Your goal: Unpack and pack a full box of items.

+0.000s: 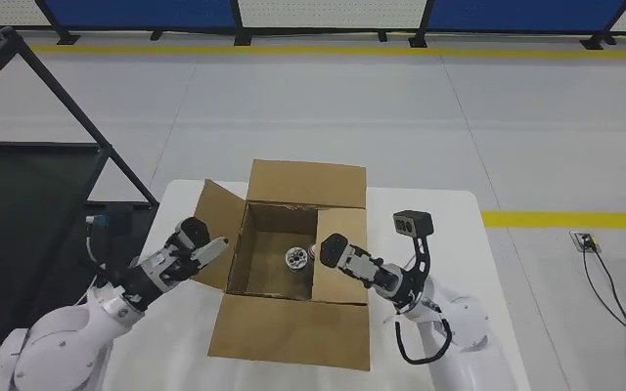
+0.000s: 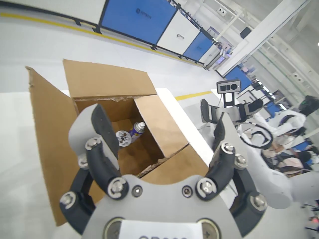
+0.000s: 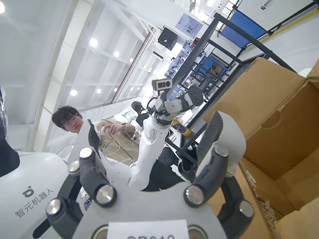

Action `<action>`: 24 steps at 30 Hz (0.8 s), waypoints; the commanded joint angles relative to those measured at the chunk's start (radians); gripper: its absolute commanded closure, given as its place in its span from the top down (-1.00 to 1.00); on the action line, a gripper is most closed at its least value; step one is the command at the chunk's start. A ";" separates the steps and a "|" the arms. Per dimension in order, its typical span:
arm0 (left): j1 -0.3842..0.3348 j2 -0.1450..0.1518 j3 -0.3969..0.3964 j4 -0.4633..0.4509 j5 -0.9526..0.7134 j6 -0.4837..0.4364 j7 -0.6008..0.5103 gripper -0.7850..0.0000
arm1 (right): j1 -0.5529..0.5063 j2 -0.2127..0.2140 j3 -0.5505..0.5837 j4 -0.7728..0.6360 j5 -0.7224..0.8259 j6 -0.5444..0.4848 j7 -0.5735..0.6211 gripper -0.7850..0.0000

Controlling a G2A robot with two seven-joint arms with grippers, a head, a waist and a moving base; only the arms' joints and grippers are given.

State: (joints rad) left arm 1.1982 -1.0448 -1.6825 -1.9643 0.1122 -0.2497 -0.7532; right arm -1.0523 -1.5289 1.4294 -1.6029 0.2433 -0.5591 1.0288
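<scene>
We see the brown cardboard box point(image 1: 293, 327) standing open on the white table point(image 1: 440, 225) in the middle of the top view, with its flaps folded back except the right one, which is folded inward over part of the opening. On the box floor, near the centre of the frame, lies a small spray can with a purple label and a white cap point(image 2: 137, 129). Just beside it is a round white disc-like piece point(image 2: 123, 138); we cannot tell whether the two touch. The left gripper point(image 1: 203, 246) hovers left of centre, just outside the box's left flap, its fingers spread wide with nothing between them. The right gripper point(image 1: 328, 249) sits right of centre at the box's right wall, close to the flap there, likewise spread apart and empty.
</scene>
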 commanded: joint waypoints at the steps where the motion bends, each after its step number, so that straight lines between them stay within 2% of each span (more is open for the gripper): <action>1: -0.081 0.000 0.047 0.059 -0.097 0.049 -0.080 1.00 | -0.031 0.008 0.023 -0.030 0.017 -0.018 0.022 1.00; 6: -0.267 0.000 0.177 0.204 -0.145 0.145 -0.248 1.00 | -0.133 0.030 0.081 -0.113 0.119 -0.065 0.079 1.00; 12: -0.424 -0.014 0.340 0.358 -0.134 0.184 -0.316 1.00 | -0.223 0.053 0.133 -0.180 0.182 -0.099 0.133 1.00; 17: -0.503 -0.038 0.480 0.464 -0.147 0.198 -0.298 1.00 | -0.259 0.068 0.144 -0.225 0.180 -0.109 0.123 1.00; 24: -0.548 -0.070 0.612 0.579 -0.152 0.173 -0.237 1.00 | -0.249 0.087 0.120 -0.233 0.176 -0.113 0.119 1.00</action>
State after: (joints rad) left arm 0.6540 -1.1116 -1.0844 -1.3996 -0.0434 -0.0695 -0.9999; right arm -1.3058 -1.4437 1.5537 -1.8395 0.4193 -0.6721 1.1480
